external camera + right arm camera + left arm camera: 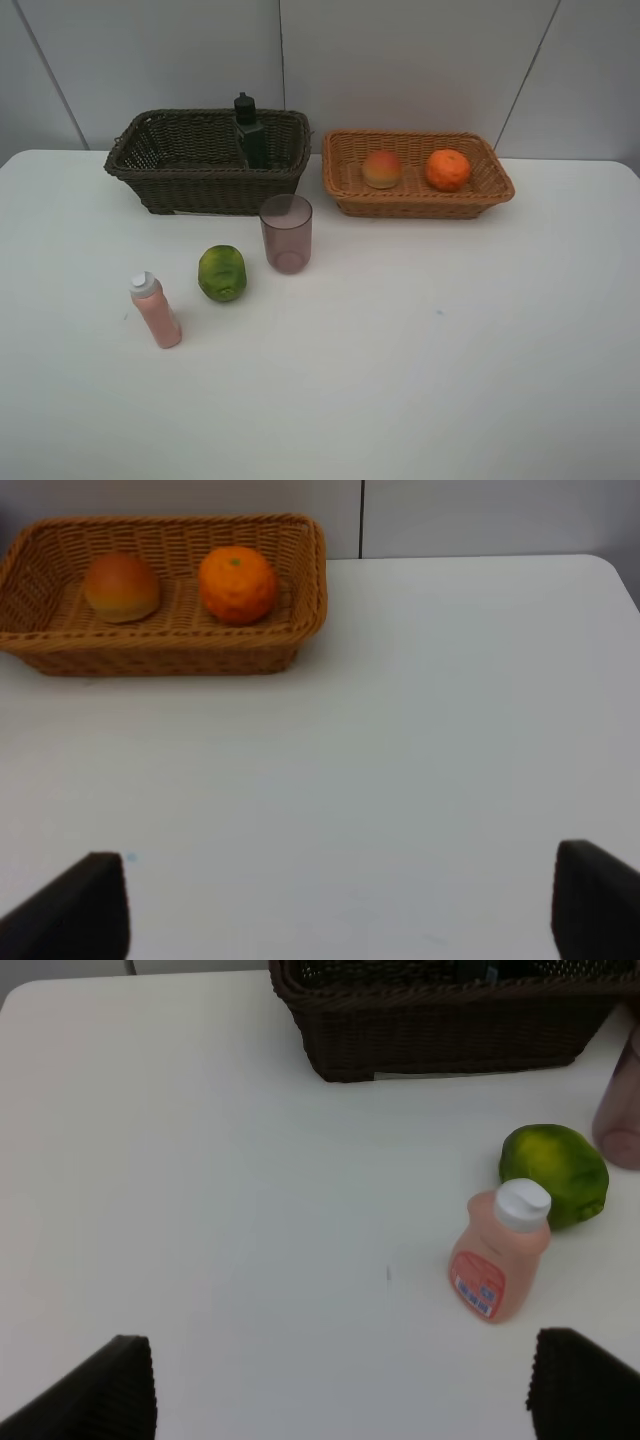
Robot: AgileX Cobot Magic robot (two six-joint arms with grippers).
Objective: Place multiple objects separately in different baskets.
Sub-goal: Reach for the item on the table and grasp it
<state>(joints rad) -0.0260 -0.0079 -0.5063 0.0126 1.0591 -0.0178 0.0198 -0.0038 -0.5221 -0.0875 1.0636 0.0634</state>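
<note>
Dark brown wicker basket (205, 185) at far left, dark pump bottle (249, 135) upright inside near its right end. Light tan basket (418, 207) at far right, peach-like fruit (381, 169) left of orange (447, 169) inside. Nearer, on the white table (450, 330): mauve cup (286, 233), green fruit (221, 273) near it, pink bottle (156, 312) nearest and leftmost. Left gripper (345, 1385) and right gripper (340, 905) both spread wide, gripping nothing.

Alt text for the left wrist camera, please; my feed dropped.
A pink bottle with a white cap stands on the white table, with a green fruit near it. A dark basket sits beyond them; the open claw holds nothing.
</note>
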